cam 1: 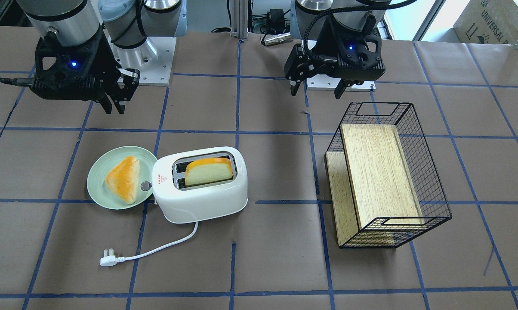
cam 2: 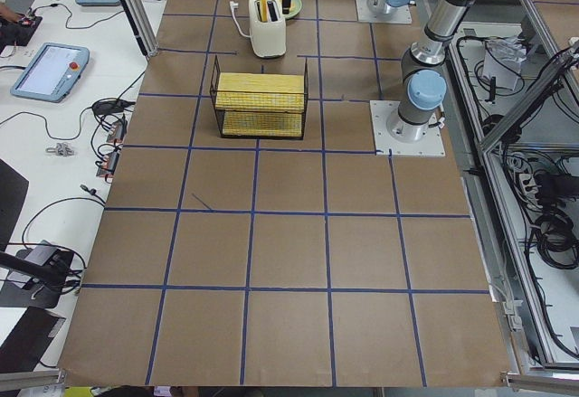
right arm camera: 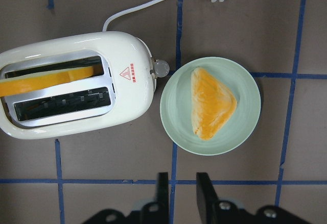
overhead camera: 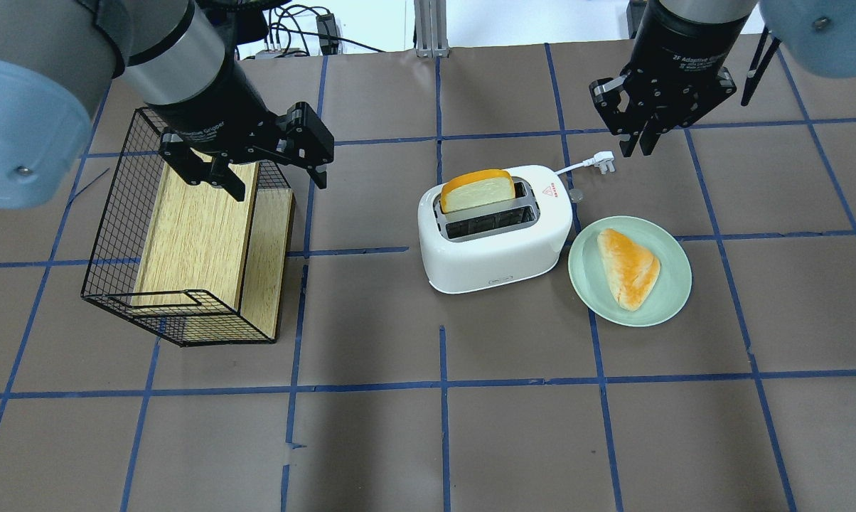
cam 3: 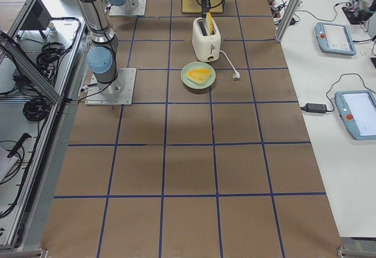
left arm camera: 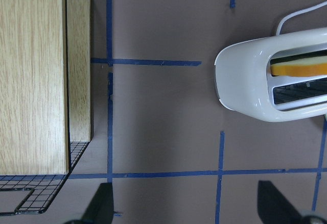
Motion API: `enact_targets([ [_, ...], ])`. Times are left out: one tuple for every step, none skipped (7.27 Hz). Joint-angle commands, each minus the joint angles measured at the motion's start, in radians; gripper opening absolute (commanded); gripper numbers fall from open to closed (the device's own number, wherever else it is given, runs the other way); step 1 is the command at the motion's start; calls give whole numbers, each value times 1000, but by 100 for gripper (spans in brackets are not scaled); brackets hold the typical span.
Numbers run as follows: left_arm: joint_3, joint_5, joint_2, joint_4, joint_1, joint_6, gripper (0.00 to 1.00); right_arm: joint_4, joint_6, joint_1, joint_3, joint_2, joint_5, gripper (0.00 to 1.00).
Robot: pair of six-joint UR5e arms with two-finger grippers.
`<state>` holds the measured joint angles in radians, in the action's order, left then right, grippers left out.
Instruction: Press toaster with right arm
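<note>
The white toaster [cam 1: 203, 198] stands mid-table with an orange-crusted bread slice [cam 1: 209, 172] upright in one slot. It also shows in the overhead view [overhead camera: 495, 256] and the right wrist view [right arm camera: 127, 101]. Its grey knob [right arm camera: 161, 67] faces the plate, and its cord ends in a loose plug [cam 1: 108, 260]. My right gripper [cam 1: 115, 105] hangs high above the table, on the robot's side of the plate and apart from the toaster. Its fingers [right arm camera: 162, 193] are nearly together and hold nothing. My left gripper [overhead camera: 277, 181] is open and empty over the basket's edge.
A pale green plate [cam 1: 97, 189] with a triangular bread piece [cam 1: 123, 178] touches the toaster's knob end. A black wire basket [cam 1: 431, 189] holding wooden boards lies on the robot's left side. Blue tape lines grid the brown table.
</note>
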<state>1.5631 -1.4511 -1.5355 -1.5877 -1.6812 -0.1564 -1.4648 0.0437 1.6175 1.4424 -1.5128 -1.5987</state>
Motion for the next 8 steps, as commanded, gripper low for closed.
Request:
enact_targets([
  [0, 0, 0, 0, 0, 0, 100, -2, 62, -1, 1, 2, 6, 100],
  [0, 0, 0, 0, 0, 0, 100, -6, 61, 1, 1, 0, 9, 100],
  [0, 0, 0, 0, 0, 0, 100, -9, 47, 1, -4, -3, 8, 100],
  [0, 0, 0, 0, 0, 0, 100, -5, 45, 1, -4, 2, 3, 100],
  [0, 0, 0, 0, 0, 0, 100, -3, 45, 1, 1, -7, -1, 100],
  [0, 0, 0, 0, 0, 0, 100, -9, 42, 1, 3, -1, -1, 100],
  [0, 0, 0, 0, 0, 0, 100, -9, 28, 1, 3, 0, -1, 100],
  [0, 0, 0, 0, 0, 0, 100, -6, 28, 1, 4, 2, 0, 100],
])
